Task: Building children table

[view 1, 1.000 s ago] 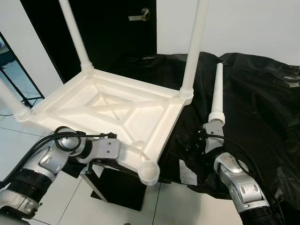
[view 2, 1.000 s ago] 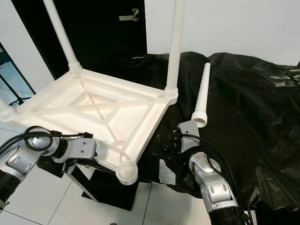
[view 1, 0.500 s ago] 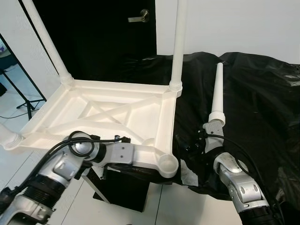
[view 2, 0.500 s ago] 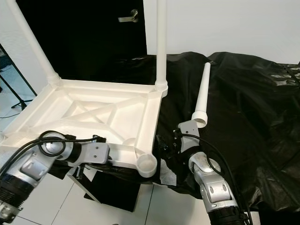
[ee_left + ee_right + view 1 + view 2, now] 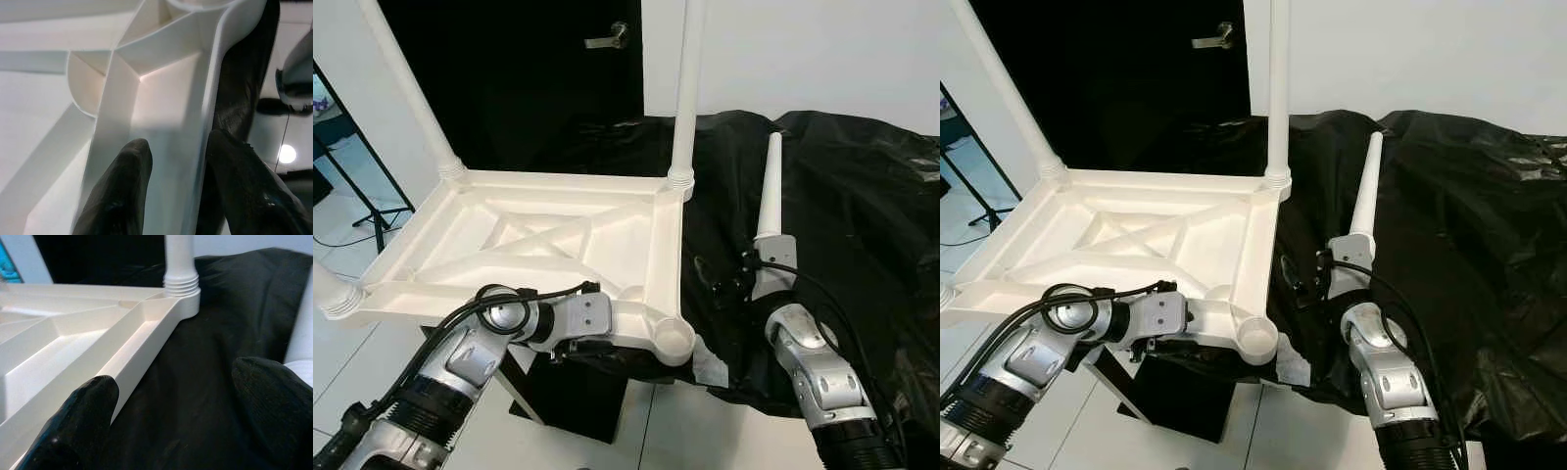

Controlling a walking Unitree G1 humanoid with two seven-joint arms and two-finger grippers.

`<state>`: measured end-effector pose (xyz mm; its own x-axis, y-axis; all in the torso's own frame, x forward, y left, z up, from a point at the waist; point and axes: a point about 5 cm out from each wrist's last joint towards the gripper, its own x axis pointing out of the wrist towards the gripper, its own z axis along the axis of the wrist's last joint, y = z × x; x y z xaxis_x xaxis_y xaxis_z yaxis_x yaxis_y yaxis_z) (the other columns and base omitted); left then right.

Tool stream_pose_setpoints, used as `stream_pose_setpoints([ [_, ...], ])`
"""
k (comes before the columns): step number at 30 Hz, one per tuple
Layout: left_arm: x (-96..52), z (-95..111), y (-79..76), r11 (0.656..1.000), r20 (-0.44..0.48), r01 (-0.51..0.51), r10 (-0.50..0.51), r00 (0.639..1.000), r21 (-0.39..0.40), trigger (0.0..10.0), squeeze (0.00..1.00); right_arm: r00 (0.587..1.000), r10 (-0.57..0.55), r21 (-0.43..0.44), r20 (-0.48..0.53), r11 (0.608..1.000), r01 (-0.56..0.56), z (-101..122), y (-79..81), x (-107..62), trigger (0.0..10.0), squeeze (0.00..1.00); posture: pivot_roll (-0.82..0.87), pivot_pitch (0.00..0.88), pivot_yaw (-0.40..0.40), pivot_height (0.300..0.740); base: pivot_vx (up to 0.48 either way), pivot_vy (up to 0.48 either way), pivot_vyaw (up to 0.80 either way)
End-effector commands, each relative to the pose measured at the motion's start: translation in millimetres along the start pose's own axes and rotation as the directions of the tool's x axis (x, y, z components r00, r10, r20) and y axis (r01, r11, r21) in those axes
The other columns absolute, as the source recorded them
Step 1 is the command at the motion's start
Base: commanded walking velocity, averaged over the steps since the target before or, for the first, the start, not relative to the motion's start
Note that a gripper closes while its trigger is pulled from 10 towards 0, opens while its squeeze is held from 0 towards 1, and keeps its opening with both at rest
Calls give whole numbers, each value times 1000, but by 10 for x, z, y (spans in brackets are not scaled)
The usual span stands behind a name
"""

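Black sheeting [image 5: 862,215]: crumpled plastic covering the surface on the robot's right and running under the near right corner of the white tabletop.
White plastic tabletop [image 5: 538,240]: upside down, ribbed underside facing up with crossed braces; far right corner resting on the sheeting, the near side above a small black stand [image 5: 573,392].
Fitted legs: three, pointing up — far right [image 5: 687,88], far left [image 5: 411,88], near left corner [image 5: 333,289].
Empty socket [image 5: 674,338]: round, open, at the near right corner.
Loose leg [image 5: 770,186]: white, tapered, standing upright beside the open right pincer [image 5: 759,279], just right of the tabletop.
Left pincer [image 5: 178,196]: fingers [image 5: 122,191] open astride the tabletop's near rim beside the empty socket, one finger inside the rim, one outside
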<state>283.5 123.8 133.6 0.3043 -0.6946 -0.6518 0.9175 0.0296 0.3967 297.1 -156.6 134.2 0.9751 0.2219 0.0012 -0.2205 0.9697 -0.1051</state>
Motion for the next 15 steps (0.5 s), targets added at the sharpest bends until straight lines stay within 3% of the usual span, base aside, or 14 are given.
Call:
stream_pose_setpoints([
  [1,-83,79,91,997,41,-77,77,996,-10,10000,0,999,-31,8,20,999,31,37,-45,38,10000,0,24,0,54,740,0,0,0],
  [6,-252,214,142,994,155,-85,95,983,-71,10000,0,983,-179,-4,37,984,179,110,-271,153,10000,0,35,0,49,740,0,0,0],
  [15,-409,254,221,987,202,-126,144,969,-99,10000,0,958,-284,-2,34,959,284,167,-482,294,10000,0,46,0,37,740,0,0,0],
])
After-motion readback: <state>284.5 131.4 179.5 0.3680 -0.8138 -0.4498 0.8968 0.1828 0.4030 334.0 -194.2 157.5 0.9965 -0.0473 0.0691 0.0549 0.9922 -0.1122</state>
